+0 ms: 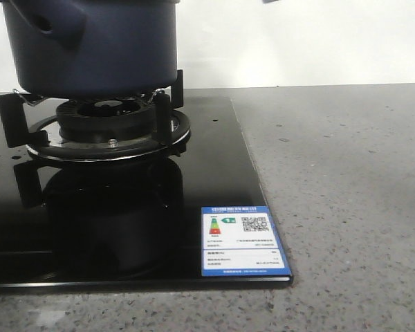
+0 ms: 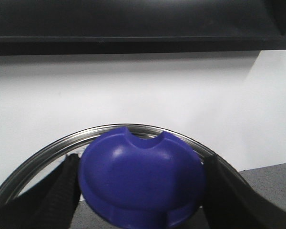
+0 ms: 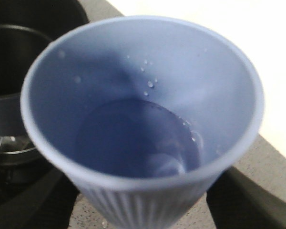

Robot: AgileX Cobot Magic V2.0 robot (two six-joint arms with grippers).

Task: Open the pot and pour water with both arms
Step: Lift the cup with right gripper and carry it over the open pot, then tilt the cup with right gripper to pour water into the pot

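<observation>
Pot: the dark navy pot (image 1: 90,45) is sitting on the black burner grate (image 1: 104,124) of the glass gas hob (image 1: 124,228), at the upper left of the front view. Its stubby handle (image 1: 55,28) is pointing toward the camera. The top of the pot is cut off there, so whether it is open cannot be seen in that view.

Lid: the left gripper (image 2: 140,191) is holding the lid by its blue knob (image 2: 140,183). The metal rim of the glass lid (image 2: 43,152) is showing behind the knob. The lid is lifted in front of the white wall, so I judge it is off the pot and being kept aside to leave the opening free.

Left jaws: they are clenched on the knob, one dark finger (image 2: 57,195) at each side.

Cup: the light blue ribbed cup (image 3: 143,124) is filling the right wrist view. It is being held nearly upright, with some water in the bottom and drops on the inner wall.

Right jaws: the right gripper (image 3: 143,210) seems to be grasping the cup low down; the dark fingers are only partly visible.

Position of cup: a dark round vessel (image 3: 9,95) is just beside it, probably the pot.

Stage: opening looks done; whether pouring is finished or only beginning, I cannot tell.

Hob label: an energy sticker (image 1: 242,242) is lying at the near corner.
</observation>
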